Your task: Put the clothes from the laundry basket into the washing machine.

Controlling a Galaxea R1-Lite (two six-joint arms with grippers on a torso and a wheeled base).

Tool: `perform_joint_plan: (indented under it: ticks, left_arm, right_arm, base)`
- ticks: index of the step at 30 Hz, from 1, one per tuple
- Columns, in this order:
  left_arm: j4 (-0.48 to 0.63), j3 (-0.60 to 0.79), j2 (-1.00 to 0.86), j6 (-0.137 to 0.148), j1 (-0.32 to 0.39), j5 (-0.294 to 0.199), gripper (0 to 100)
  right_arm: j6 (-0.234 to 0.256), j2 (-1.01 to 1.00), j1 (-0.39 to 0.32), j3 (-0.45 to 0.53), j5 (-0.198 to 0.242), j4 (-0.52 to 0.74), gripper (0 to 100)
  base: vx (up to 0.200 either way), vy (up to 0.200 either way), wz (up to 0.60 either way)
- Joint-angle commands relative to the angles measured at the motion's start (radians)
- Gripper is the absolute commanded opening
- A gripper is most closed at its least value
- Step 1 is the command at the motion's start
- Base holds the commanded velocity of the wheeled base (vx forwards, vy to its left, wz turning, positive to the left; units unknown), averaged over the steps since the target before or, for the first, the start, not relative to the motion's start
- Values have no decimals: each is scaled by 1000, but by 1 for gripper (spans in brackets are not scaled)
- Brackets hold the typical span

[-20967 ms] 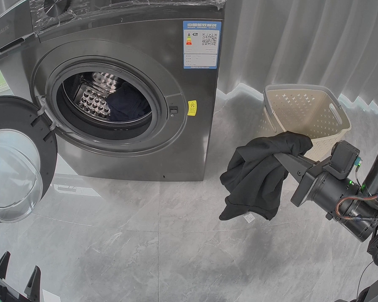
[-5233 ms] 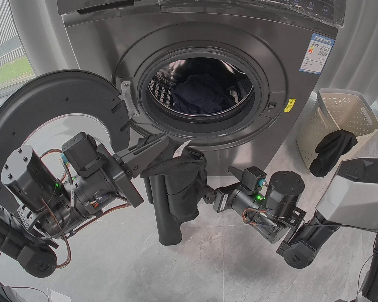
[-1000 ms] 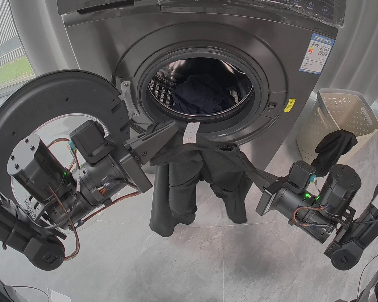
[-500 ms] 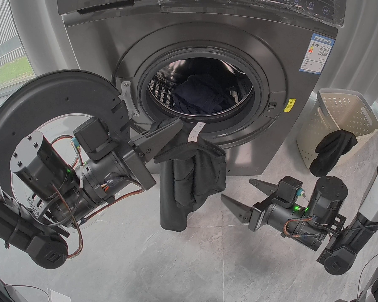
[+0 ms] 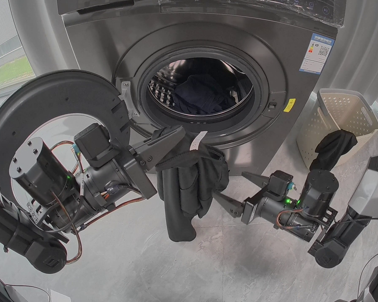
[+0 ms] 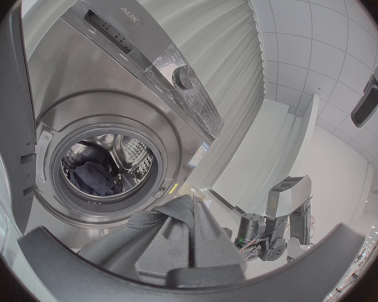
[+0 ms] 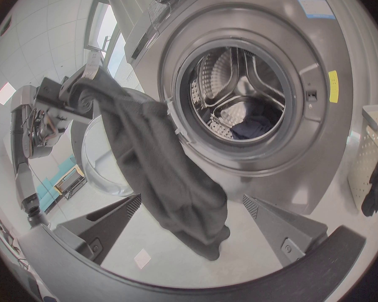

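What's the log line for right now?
left tool: shut on black garment | right tool: open, empty | washer door: open | basket: dark cloth over rim

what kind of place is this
Likely a laundry area, perhaps a test room: a front-loading washing machine with clothes in its drum, a laundry basket on the tiled floor, and a curtain behind.

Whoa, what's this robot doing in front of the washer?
It is loading laundry. The left gripper is clamped on a black garment, which hangs just in front of the washing machine, whose door stands open; dark clothes already lie inside. The right gripper is open and empty, low beside the hanging cloth. Another black piece drapes over the rim of the laundry basket on the right.
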Motion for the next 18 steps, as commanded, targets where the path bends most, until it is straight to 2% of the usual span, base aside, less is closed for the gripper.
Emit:
perform_joint_plan:
  ticks: [1,5,9,12,18]
  left_arm:
    - [-1,3,-4,0,-1,0,0]
    - [-1,3,-4,0,-1,0,0]
    - [-1,3,-4,0,-1,0,0]
    - [-1,3,-4,0,-1,0,0]
    - [-1,1,-2,0,-1,0,0]
  right_arm:
    - [-21,45,-52,-101,2,-1,100]
    - [-21,54,-49,-120,9,1,100]
    - [-19,61,-31,-123,91,1,100]
    - [-18,79,-28,-137,131,4,100]
    - [-19,157,-26,-204,166,1,100]
  base:
    - [0,0,0]
    - [0,0,0]
    - [0,0,0]
    - [0,0,0]
    - [0,0,0]
